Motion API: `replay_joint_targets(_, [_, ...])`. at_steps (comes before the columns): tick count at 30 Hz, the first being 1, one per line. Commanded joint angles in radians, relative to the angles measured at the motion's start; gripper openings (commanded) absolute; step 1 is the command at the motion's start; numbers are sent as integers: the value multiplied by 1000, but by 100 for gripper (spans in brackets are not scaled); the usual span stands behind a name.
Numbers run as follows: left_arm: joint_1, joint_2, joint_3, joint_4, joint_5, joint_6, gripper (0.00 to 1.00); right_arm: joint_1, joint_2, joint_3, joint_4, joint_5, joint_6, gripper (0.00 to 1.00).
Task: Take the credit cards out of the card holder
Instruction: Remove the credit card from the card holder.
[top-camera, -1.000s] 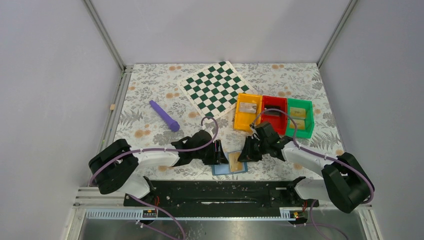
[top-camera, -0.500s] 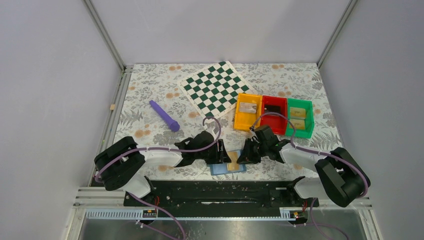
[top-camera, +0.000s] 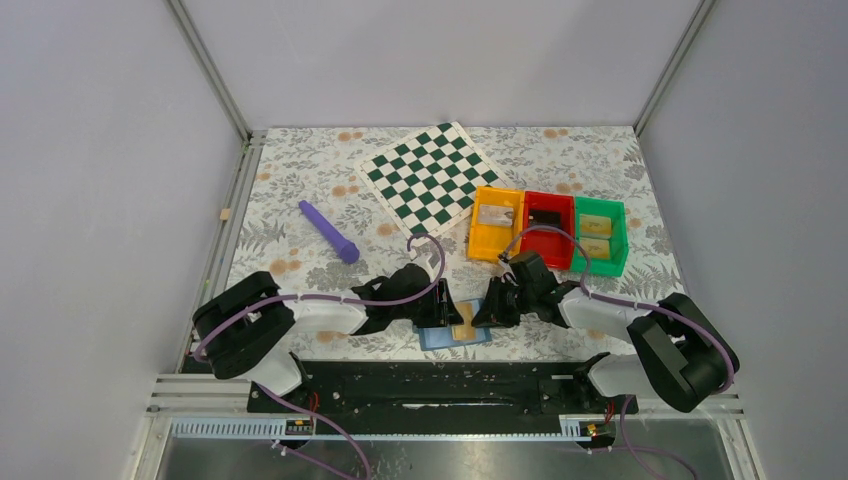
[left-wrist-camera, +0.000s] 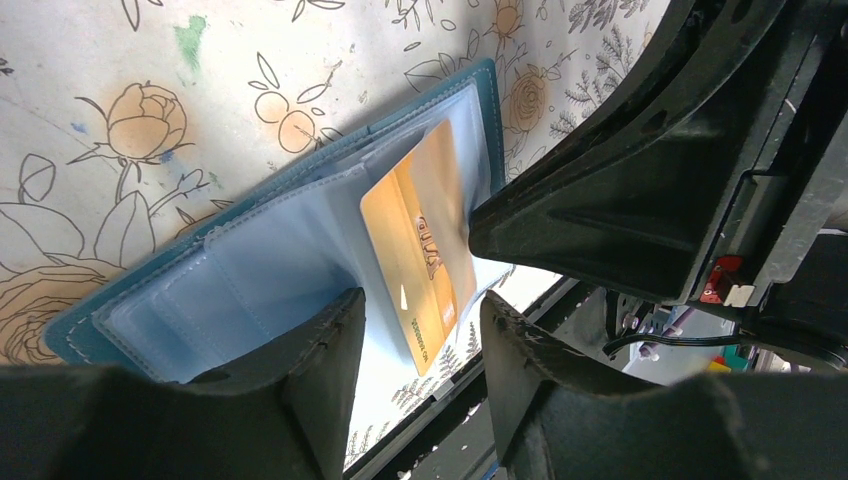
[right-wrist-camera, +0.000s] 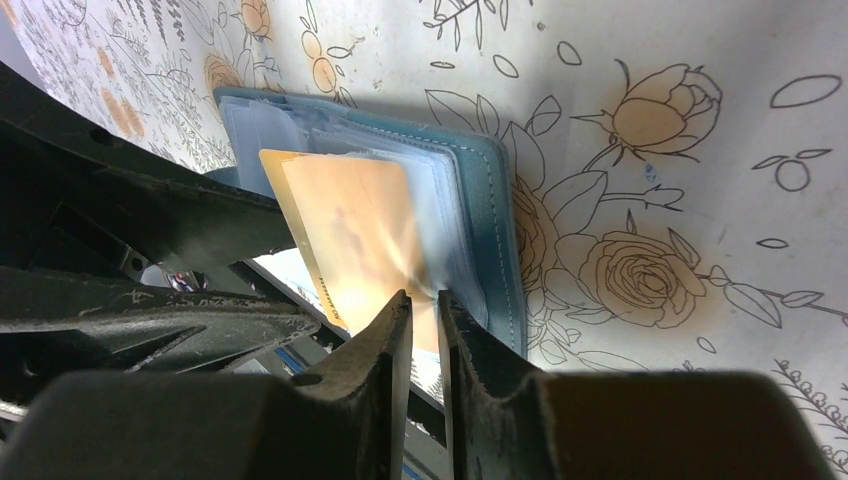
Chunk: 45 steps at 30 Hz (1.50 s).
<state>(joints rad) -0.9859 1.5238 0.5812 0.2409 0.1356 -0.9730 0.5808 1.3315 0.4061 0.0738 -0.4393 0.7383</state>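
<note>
The card holder (top-camera: 441, 339) (left-wrist-camera: 240, 280) (right-wrist-camera: 492, 215) is a blue wallet lying open near the table's front edge, its pale inner panel up. One gold credit card (top-camera: 464, 324) (left-wrist-camera: 418, 255) (right-wrist-camera: 350, 222) sticks partway out of a pocket. My right gripper (top-camera: 488, 310) (right-wrist-camera: 422, 297) comes in from the right, and its jaws are nearly shut against the pocket over the card. My left gripper (top-camera: 443, 311) (left-wrist-camera: 420, 305) is open at the wallet's left. One finger (left-wrist-camera: 320, 350) rests over the inner panel, and the card shows in the gap between the fingers.
A green-white chequered board (top-camera: 430, 178) lies at the back, with a purple stick (top-camera: 328, 231) to its left. Orange (top-camera: 484, 240), red (top-camera: 548, 246) and green (top-camera: 617, 240) bins stand in a row behind the right arm. The black rail (top-camera: 440, 385) runs just in front of the wallet.
Both grippers have closed in a little on the wallet. The card now stands further out of its pocket. The left jaws widened briefly, then narrowed again.
</note>
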Motion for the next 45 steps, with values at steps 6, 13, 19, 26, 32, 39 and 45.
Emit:
replay_joint_targets(6, [-10,25,7,50,-3,8,37,4,30,-45,-49,111,-30,24])
replay_joint_targets(13, [-10,25,5,70,24,-11,23,5,28,-49,-48,111,-31,24])
replay_joint_targets(19, [-10,1,3,89,60,-38,6,4,24,-49,-47,114,-34,23])
replay_joint_targets(26, [-8,-58,1,-14,24,-34,0,0,25,-47,-49,119,-38,24])
replay_joint_targets(32, [3,-131,-29,-72,-9,-29,0,-8,12,-34,-68,123,-51,26])
replay_joint_targets(39, [19,-195,-47,-155,-36,-14,0,-12,5,-13,-108,119,-61,27])
replay_joint_targets(45, [36,-274,-68,-228,-94,11,0,-12,-9,-8,-108,96,-69,27])
